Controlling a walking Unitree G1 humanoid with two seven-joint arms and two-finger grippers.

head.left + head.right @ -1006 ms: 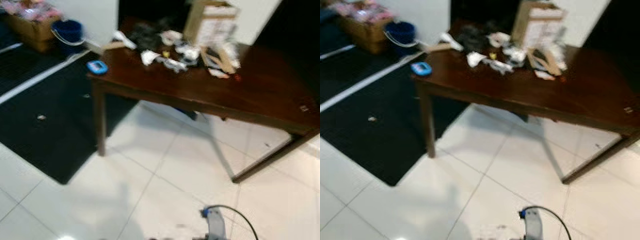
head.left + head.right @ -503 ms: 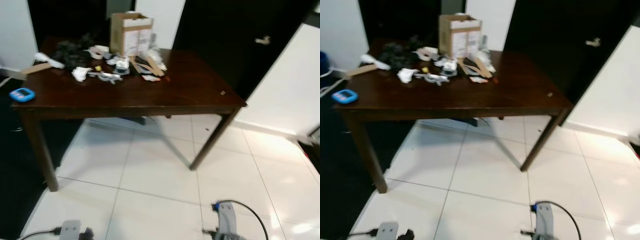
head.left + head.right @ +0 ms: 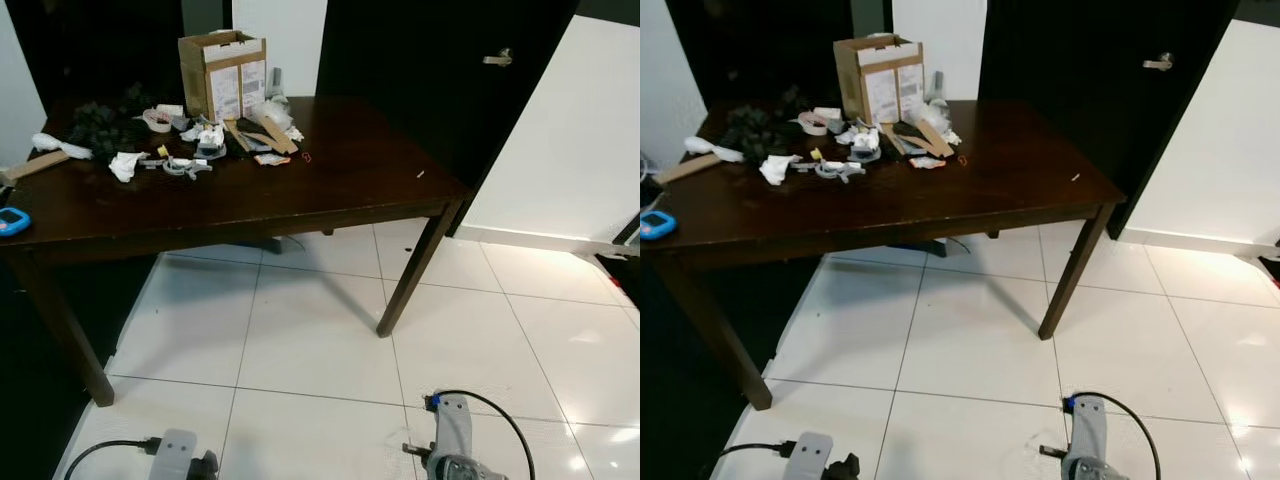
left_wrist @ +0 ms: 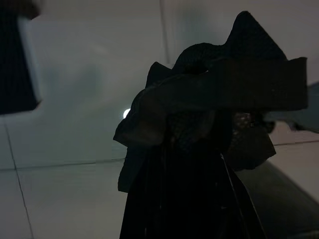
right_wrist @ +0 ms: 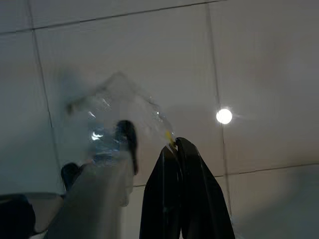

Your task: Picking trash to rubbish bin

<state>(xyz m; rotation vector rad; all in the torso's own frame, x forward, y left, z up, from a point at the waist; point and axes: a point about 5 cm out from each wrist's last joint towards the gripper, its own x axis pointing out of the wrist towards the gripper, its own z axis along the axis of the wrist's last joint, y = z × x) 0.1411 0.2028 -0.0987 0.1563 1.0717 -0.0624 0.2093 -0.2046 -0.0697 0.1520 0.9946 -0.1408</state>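
Note:
In the left wrist view my left gripper is shut on a black crumpled piece of trash, held over the pale floor tiles. The right wrist view has my right gripper shut on a clear crinkled plastic wrapper with a small yellow bit at the fingertips. Both wrists hang low at the bottom of the eye views, left wrist and right wrist. On the dark wooden table lies more litter: white crumpled paper and small scraps.
An open cardboard box stands at the table's back, with a dark tangle to its left. A blue device sits at the table's left edge. A dark door is behind. White tiled floor spreads in front.
The camera has swung right, so the table now faces me squarely; the blue bucket and box of goods have left the picture, and only part of the black mat still shows. The left wrist has come into view.

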